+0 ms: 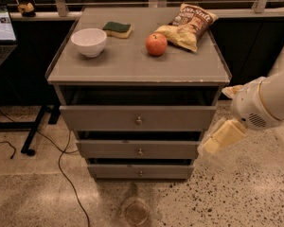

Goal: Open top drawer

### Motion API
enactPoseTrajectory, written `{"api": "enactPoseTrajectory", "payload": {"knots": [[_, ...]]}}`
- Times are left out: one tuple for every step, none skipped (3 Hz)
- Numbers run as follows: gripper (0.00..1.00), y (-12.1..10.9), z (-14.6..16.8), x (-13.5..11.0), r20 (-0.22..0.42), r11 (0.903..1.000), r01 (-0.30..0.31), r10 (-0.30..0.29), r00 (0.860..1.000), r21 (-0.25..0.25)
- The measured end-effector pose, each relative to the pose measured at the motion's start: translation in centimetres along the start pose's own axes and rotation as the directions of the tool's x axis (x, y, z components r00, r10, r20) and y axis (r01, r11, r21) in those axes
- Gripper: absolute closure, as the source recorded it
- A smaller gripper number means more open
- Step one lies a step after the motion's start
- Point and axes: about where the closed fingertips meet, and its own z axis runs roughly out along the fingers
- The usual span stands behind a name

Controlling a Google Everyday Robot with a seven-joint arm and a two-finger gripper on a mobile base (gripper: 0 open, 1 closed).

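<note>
The top drawer [104,118], the widest and tallest of three grey wooden drawer fronts, sits directly under the grey cabinet surface [132,67] and has a small round metal knob [138,120] at its centre. The cream-coloured claw [217,140] on the white arm hangs off the drawer's right end, reaching from above its top edge to below its lower edge and well apart from the knob. It touches nothing, and it is set wide open.

The step in hand looks like the approach. To do it well, the claw should swing round to face the drawer front squarely, level with the knob, and close on the knob alone without touching the panel. The pull should then run straight out from the front. Any sideways drag could bind the drawer in its frame. The narrower drawer [109,149] just below has a similar knob, so height matters.

A dark gap runs above the top drawer. Whether the drawer already stands out a little cannot be judged from this angle, and its inside is hidden in shadow. Above the drawer, a white bowl [88,41] and a red apple [156,44] rest on the surface. The arm is cut off at the right edge.
</note>
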Motion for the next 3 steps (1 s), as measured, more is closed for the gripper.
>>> {"api": "enactPoseTrajectory", "payload": {"knots": [[0.00, -0.06, 2.92, 0.17, 0.025, 0.9980, -0.006, 0.007, 1.000, -0.063], [0.19, -0.06, 3.14, 0.30, 0.025, 0.9977, -0.008, 0.010, 1.000, -0.068], [0.42, -0.06, 3.14, 0.30, 0.025, 0.9977, -0.008, 0.010, 1.000, -0.068]]}}
